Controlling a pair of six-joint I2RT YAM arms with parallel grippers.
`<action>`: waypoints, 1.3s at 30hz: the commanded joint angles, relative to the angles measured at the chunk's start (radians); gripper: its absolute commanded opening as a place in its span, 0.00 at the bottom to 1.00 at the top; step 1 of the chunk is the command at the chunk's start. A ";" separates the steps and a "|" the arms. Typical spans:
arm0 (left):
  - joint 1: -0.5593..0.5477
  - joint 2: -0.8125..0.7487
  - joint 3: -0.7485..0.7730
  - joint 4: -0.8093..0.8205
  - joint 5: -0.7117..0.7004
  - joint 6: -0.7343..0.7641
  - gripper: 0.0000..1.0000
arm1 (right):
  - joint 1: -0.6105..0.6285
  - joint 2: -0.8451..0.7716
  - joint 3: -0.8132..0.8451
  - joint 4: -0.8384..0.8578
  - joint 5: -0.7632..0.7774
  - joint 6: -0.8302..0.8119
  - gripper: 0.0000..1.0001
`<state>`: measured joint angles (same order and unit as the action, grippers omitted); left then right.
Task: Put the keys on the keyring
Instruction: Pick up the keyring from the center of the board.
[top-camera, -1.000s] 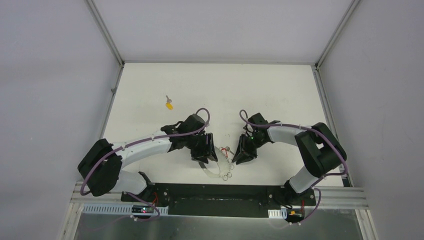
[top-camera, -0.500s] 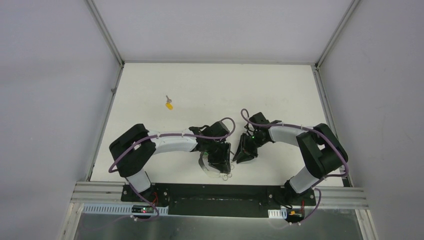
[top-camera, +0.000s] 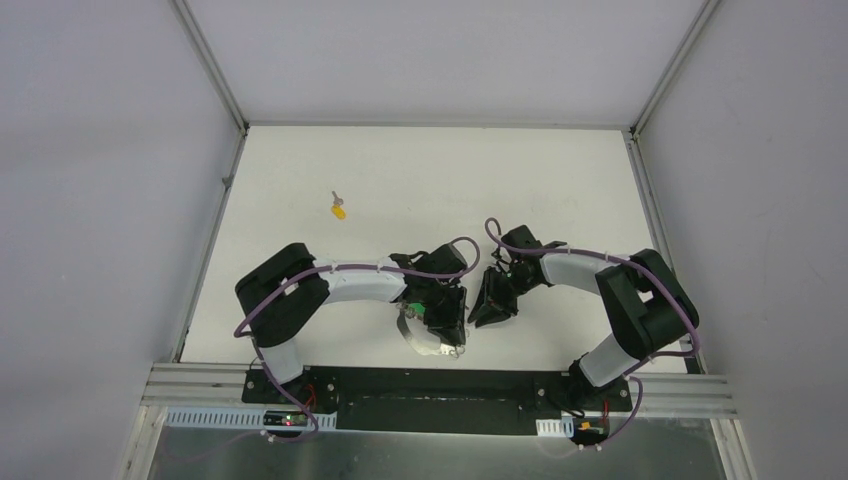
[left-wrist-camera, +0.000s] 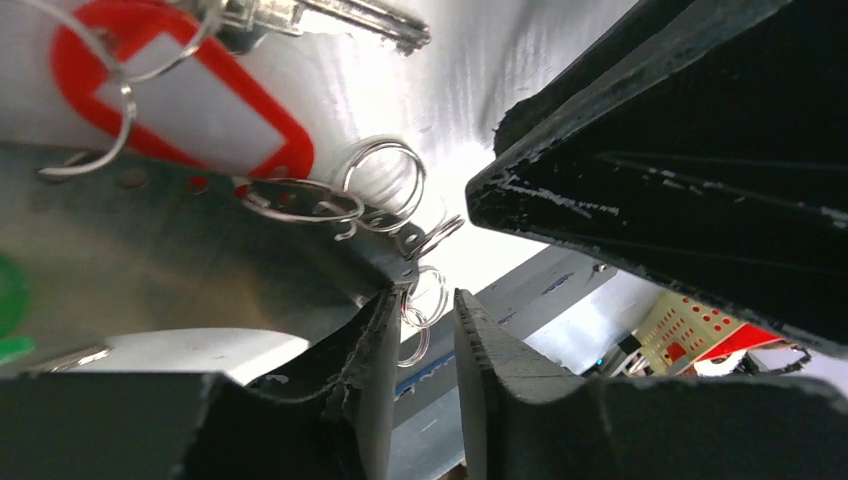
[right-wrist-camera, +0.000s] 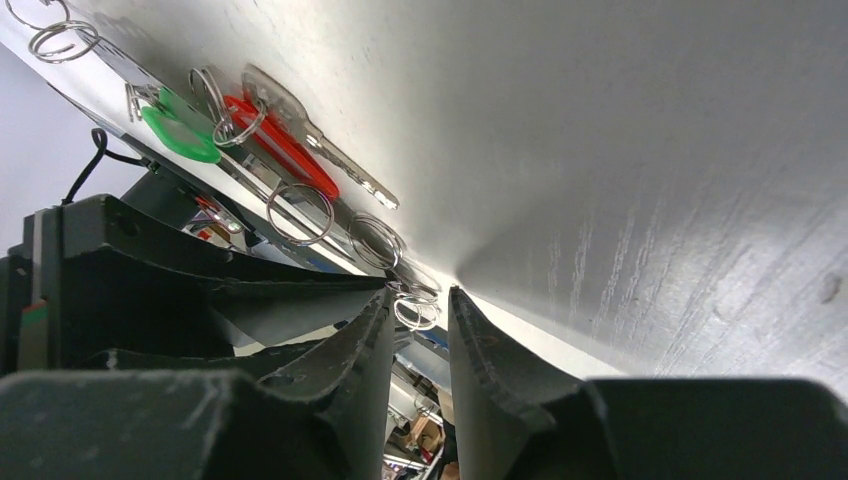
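Grey walls are boxing in a white table (top-camera: 560, 180); from above, the left gripper (top-camera: 447, 325) and right gripper (top-camera: 487, 308) are facing each other tip to tip near the front edge; the keyring (top-camera: 410, 336) is showing as a pale curve just under the left one; the yellow key (top-camera: 340, 209) is lying alone, well apart at the far left, nearer the left arm and off the keyring;
at the left wrist, the jaws are standing narrowly apart with a chain of small rings (left-wrist-camera: 420, 300) hanging in the gap, and whether they are pinching it I cannot tell; the red key (left-wrist-camera: 200, 105) is lying up-left of the tips, shaft pointing right, and seems to be hanging on the keyring;
at the right wrist, the jaws are likewise narrowly apart with one small ring at the tips, grip uncertain; the keyring's grey band is running diagonally from upper left down to those tips, carrying the green tag (right-wrist-camera: 180, 132) and the red key beside it
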<state>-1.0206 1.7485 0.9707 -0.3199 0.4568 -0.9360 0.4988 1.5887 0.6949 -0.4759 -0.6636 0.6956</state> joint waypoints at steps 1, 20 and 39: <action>-0.016 0.027 0.041 0.033 0.022 -0.012 0.25 | -0.010 -0.039 0.000 -0.010 -0.008 -0.010 0.29; -0.030 -0.032 0.044 0.006 -0.041 -0.003 0.32 | -0.024 -0.132 0.007 -0.191 0.015 -0.045 0.32; 0.117 -0.432 -0.103 0.003 -0.188 -0.019 0.37 | -0.002 -0.291 -0.305 0.173 -0.092 0.446 0.34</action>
<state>-0.9459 1.4277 0.9039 -0.3252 0.3134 -0.9512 0.4877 1.2793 0.4301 -0.4572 -0.7288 1.0145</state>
